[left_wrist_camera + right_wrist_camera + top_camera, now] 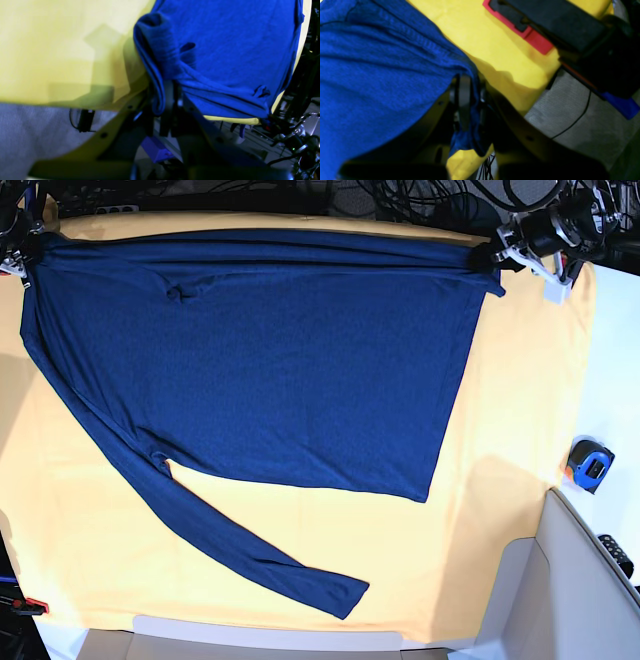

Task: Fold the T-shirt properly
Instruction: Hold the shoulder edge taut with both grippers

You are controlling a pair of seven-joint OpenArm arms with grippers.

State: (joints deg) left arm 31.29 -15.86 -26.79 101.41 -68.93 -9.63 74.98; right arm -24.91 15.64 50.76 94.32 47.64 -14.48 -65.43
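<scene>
Base view: shirt [290, 360], dark navy, long-sleeved, spread over the yellow cloth [500, 510]. It fills the far and middle of the table, its far edge drawn taut in a straight line between the two far corners. One sleeve [230, 545] trails loose toward the near centre. Small blue-and-black object [588, 463] at the right edge, kind uncertain.

Left gripper [500, 252], far right corner: clamped on a bunched corner of the shirt, fabric pinched between closed fingers in the left wrist view [163, 100].

Right gripper [22, 252], far left corner: clamped likewise on the opposite corner, cloth wrapped around one finger [464, 100].

Purpose of hold, as judged: both corners gripped well apart to keep the edge stretched, so the body can be smoothed or carried over in one even fold rather than sagging.

Hidden or unclear: the right gripper is nearly cut off by the frame corner in the base view. The second sleeve is not seen, perhaps tucked under the body. Both wrist views are blurred, and the fingertips are buried in fabric. Red-edged black item [535, 27] near the right gripper, unidentified.
</scene>
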